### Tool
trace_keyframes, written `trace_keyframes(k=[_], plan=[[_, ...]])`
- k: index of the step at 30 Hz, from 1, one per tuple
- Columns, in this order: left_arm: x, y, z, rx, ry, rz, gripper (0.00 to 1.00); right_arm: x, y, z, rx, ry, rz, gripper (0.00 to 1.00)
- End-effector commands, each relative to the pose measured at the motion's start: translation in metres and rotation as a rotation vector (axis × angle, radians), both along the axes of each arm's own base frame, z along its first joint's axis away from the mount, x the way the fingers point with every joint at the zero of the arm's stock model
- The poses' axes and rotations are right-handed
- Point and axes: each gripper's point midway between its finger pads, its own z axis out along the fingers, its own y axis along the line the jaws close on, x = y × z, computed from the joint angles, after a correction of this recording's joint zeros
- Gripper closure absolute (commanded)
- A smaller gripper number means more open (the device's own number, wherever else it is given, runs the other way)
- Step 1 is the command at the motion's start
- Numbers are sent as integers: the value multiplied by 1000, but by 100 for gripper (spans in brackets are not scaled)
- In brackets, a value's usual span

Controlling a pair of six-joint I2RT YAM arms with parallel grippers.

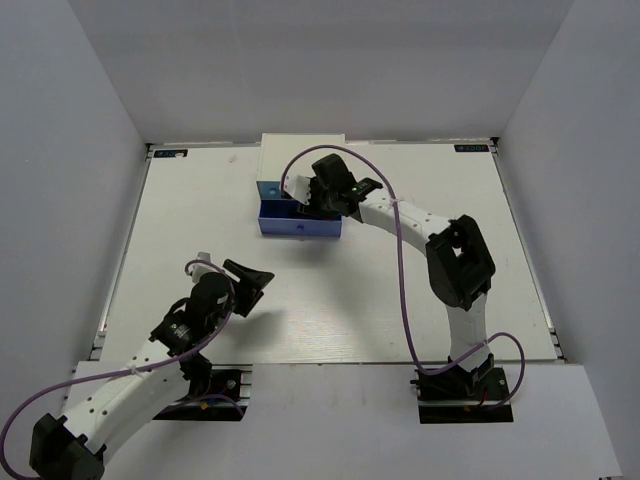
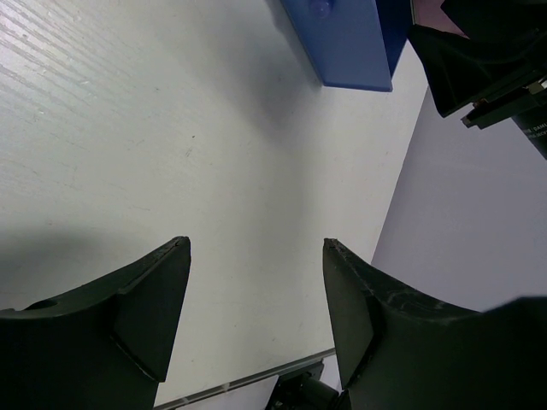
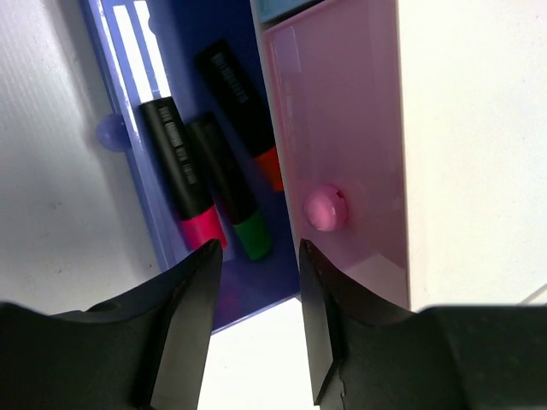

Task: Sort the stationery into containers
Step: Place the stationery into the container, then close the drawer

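The white chest (image 1: 300,150) stands at the back middle with its wide dark blue drawer (image 1: 298,224) pulled out. In the right wrist view three black highlighters lie inside the dark blue drawer (image 3: 111,77): pink cap (image 3: 202,231), green cap (image 3: 253,237), orange cap (image 3: 270,169). The pink drawer (image 3: 342,111) with its round knob (image 3: 325,208) is shut above it. My right gripper (image 3: 256,256) hangs open and empty over the drawer's end (image 1: 322,200). My left gripper (image 2: 256,248) is open and empty over bare table at the near left (image 1: 252,280). The lilac and pinkish-red blocks are out of view.
A light blue drawer's corner (image 3: 282,8) shows beside the pink one. The white table (image 1: 400,300) is walled in grey on three sides. A purple cable (image 1: 400,260) loops along my right arm.
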Motion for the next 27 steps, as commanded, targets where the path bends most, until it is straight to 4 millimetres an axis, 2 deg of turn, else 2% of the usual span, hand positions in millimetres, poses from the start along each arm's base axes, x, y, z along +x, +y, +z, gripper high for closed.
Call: trace_keyframes(k=[1,3,4,7,8,9,10,13,16,18,19,22,23,25,27], plan=[[-1,-4,-3,-4,-8,-26,27,-4,3,31,55,-37,5,52],[-1,-4,-5,1,-1,-26,27,-10,8,30,75,-11,36,52],[-1,-4,-8,7,8,-26,27,-10,7,31,82,-8,35,56],[-1,-6,-3,-2,3,-34,27,-24,14,40,135,41,97,83],[-1,-6,-3,-2,3,-34,27,-35,17,43,150,70,139,97],[-1,-6,-3,-2,3,-34,27,-40,18,42,138,75,174,100],[-1,-6,-3,-2,3,-34,27,-55,24,40,165,121,241,100],[-1,-6,-3,-2,3,-34,27,-84,25,32,161,191,364,100],[-1,-6,-3,-2,3,-34,27,-99,23,15,128,251,426,100],[-1,-6,-3,-2,3,-34,27,-95,24,9,109,244,428,100],[-2,-6,-5,10,8,-38,27,-90,21,-4,77,251,402,100],[-1,-6,-1,5,0,-38,27,-68,22,-18,34,220,317,100],[-2,-5,-3,18,4,-43,27,-58,24,-12,32,188,299,100],[-1,-6,1,13,-3,-43,27,-51,26,-23,21,188,272,100],[-1,-6,-2,26,1,-49,27,-39,28,-21,17,156,238,100]])
